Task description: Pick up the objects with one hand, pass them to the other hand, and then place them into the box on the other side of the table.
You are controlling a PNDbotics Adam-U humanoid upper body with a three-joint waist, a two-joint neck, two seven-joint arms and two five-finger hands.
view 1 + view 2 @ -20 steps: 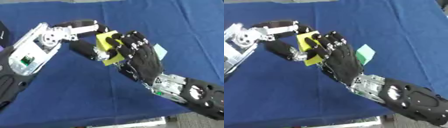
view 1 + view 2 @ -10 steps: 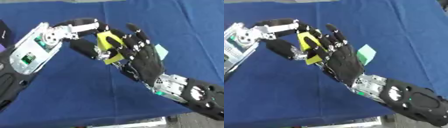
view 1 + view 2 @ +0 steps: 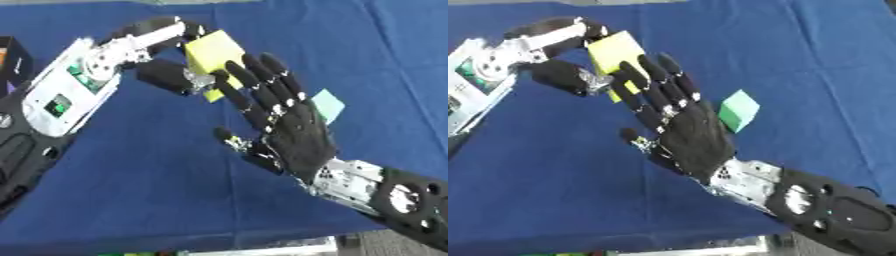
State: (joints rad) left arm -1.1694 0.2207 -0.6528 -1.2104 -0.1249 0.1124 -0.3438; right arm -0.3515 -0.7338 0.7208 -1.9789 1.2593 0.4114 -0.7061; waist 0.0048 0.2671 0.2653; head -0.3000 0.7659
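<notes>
The yellow block (image 3: 213, 48) sits pinched between the left hand's (image 3: 166, 75) curled fingers (image 3: 149, 36) above and its thumb below, held up off the blue surface (image 3: 149, 175). The right hand (image 3: 293, 135) is spread, fingers (image 3: 255, 85) straight and holding nothing, their tips just beside the block's lower edge; whether they touch it is hard to tell. If the left fingers release before the right ones curl round, the block likely drops. A green block (image 3: 738, 110) lies on the surface beyond the right palm.

Green block (image 3: 738, 110) just right of right robot hand (image 3: 680, 135); blue cloth (image 3: 815, 60) beyond bare.
</notes>
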